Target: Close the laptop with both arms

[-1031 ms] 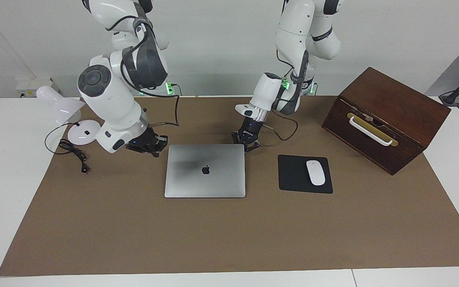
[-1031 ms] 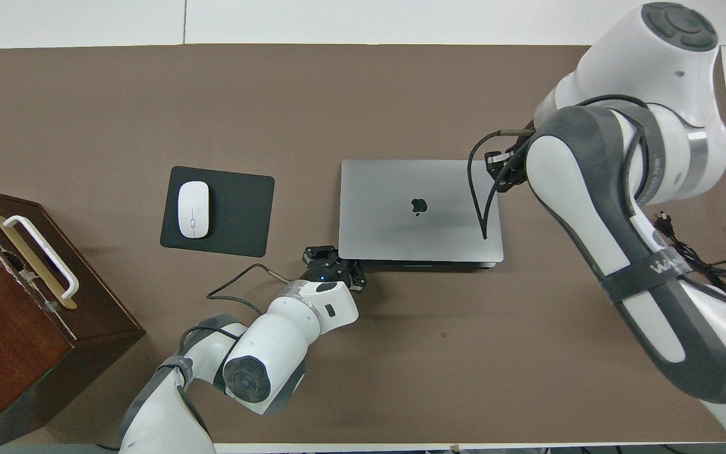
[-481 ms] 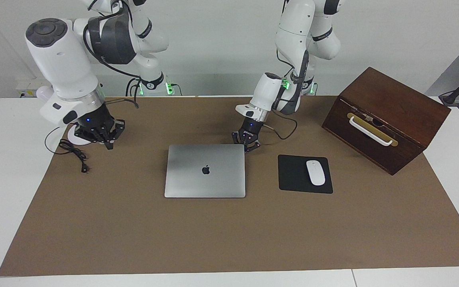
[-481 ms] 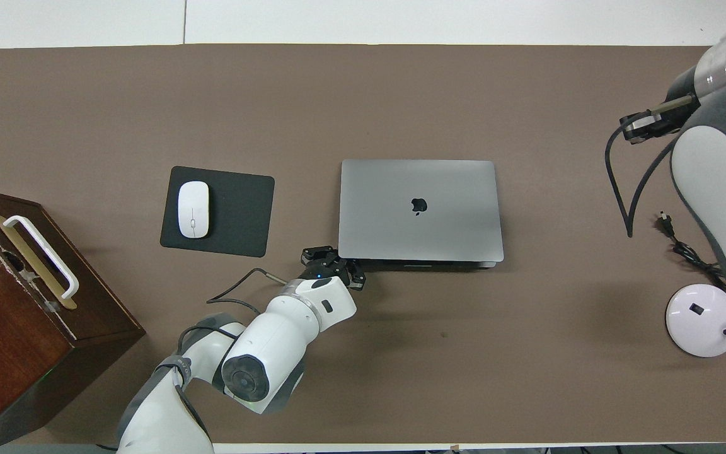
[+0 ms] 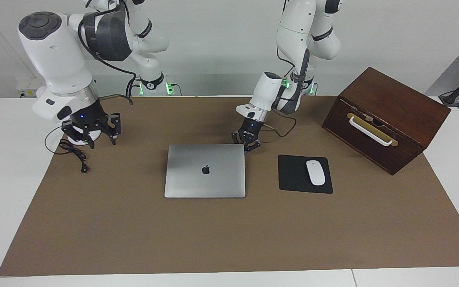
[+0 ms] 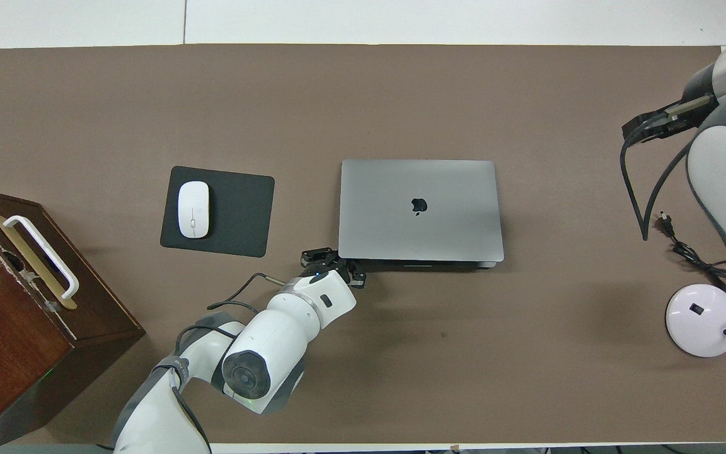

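Observation:
The silver-grey laptop (image 5: 205, 170) (image 6: 420, 208) lies closed and flat on the brown mat, logo up. My left gripper (image 5: 247, 146) (image 6: 333, 260) is shut and held low right beside the laptop's corner that is nearer to the robots, toward the left arm's end. Whether it touches the laptop I cannot tell. My right gripper (image 5: 102, 141) hangs raised and open, holding nothing, over the bare mat at the right arm's end, well apart from the laptop. In the overhead view the right arm's gripper is in sight.
A black mouse pad (image 5: 293, 175) with a white mouse (image 5: 315, 172) lies beside the laptop toward the left arm's end. A brown wooden box (image 5: 385, 119) with a white handle stands past it. A white lamp base (image 6: 702, 320) and black cable (image 5: 74, 153) sit at the right arm's end.
The right arm has lifted off the laptop's edge and swung out to its own end of the table, and its gripper has opened. The left gripper and the laptop have not moved.

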### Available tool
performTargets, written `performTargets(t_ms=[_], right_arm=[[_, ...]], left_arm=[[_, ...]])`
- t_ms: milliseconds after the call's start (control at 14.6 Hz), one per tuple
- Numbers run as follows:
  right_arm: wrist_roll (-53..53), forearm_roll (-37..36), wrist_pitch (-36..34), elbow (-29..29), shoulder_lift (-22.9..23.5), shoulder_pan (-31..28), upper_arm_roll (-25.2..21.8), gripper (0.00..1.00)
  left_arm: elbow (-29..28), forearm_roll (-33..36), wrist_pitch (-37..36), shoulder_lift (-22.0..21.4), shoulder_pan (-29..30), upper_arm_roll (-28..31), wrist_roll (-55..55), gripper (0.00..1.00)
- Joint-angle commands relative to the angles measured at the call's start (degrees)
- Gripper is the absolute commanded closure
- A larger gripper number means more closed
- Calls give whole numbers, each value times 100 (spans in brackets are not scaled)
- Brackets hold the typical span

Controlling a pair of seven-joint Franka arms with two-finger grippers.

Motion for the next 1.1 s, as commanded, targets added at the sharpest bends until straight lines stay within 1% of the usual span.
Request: performTargets(t_ms=[0,69,206,550,619,825,1031], right_arm=[[379,42,-54,-41,-112,-219,64,0],[634,156,-63,-41,-121,-306,72,0],[777,490,-63,-111,-173,-351,64,0],[1075,508,-107,-129,-209,-439,72,0],[1206,508,-116,-181,-287,-439,72,0],[1392,508,-90,-804,-770,-369,81,0],[1278,500,-63,-841,-798,-430,90,0]], left_arm=[[2,110,-650,227,144,-99,-282,100],[28,110,-782,183,135,-99,-291,100],[63,110,-879,87,153,-99,-422,100],[125,57,-1573,-256,188,-99,-467,100],[134,48,-1626,-309,188,-99,-475,100],[134,30,-1889,-458,205,-99,-545,100],[187,-57,-2390,-713,241,-99,-607,100]])
